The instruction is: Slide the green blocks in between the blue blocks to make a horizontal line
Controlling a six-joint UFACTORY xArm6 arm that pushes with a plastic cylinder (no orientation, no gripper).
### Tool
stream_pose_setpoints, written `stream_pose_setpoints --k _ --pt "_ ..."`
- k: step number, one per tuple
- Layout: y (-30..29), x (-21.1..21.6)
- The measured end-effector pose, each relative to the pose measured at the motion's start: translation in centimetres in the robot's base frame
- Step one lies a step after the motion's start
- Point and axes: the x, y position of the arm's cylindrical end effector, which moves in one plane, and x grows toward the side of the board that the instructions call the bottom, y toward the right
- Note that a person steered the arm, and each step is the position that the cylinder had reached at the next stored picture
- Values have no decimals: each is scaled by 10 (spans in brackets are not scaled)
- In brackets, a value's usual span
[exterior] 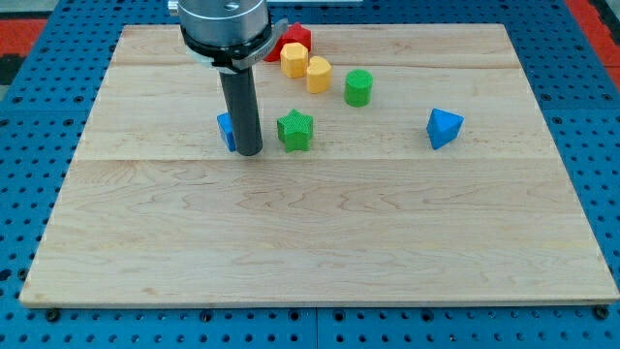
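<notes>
My tip [249, 152] rests on the board between a blue block [226, 130], partly hidden behind the rod on its left, and a green star-shaped block [294, 130] just to its right. A green cylinder block [358, 87] stands farther up and to the right. A second blue block [444, 127], angular in shape, sits at the view's right at about the same height as the star.
Two yellow blocks [294, 60] [319, 74] and a red block [294, 39] cluster near the view's top, beside the arm's body. The wooden board [320, 242] lies on a blue pegboard table.
</notes>
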Motion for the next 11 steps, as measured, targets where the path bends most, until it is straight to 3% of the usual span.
stream_pose_setpoints --k 1,2,3,4,6,7,9,10,11 --pt "-2 9" --pt "92 25" --pt "184 -13" --pt "192 -69" --pt "166 -106" --pt "141 -103" --pt "152 -130" --pt "151 -162" --pt "135 -114"
